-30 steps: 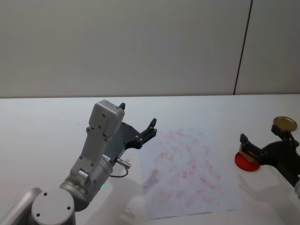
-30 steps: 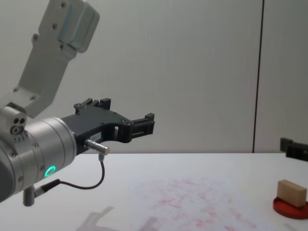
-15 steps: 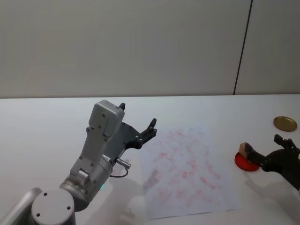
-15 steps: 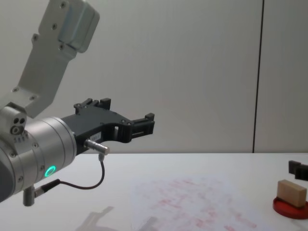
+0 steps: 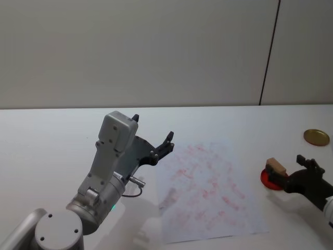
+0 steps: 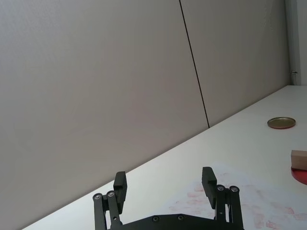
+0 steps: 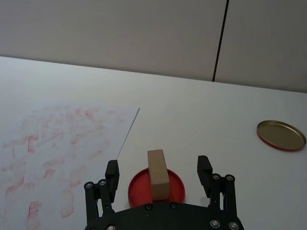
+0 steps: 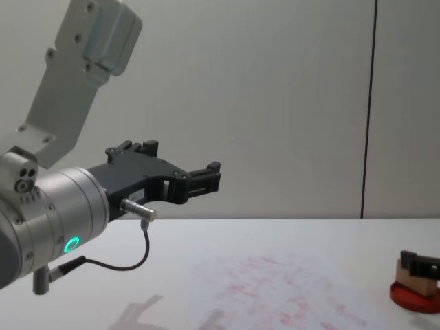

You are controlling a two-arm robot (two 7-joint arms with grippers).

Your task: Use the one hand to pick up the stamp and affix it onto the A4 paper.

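Observation:
The stamp (image 7: 158, 176), a light tan wooden block, stands on the round red ink pad (image 7: 175, 190) to the right of the A4 paper (image 5: 208, 187). My right gripper (image 7: 158, 168) is open and low over the table, one finger on each side of the stamp without touching it. From the chest view one black finger (image 8: 416, 262) covers the top of the stamp (image 8: 412, 280). The head view puts the right gripper (image 5: 287, 169) just right of the stamp (image 5: 276, 167). My left gripper (image 5: 153, 127) hangs open above the paper's left edge.
A gold round lid (image 5: 316, 137) lies on the white table behind the ink pad (image 5: 270, 180). The big silver left arm (image 5: 106, 172) stands over the table's left side. The paper (image 7: 53, 143) is covered in faint red stamp marks.
My right gripper has come down and toward the stamp, so its open fingers now flank the block. The left arm has not moved.

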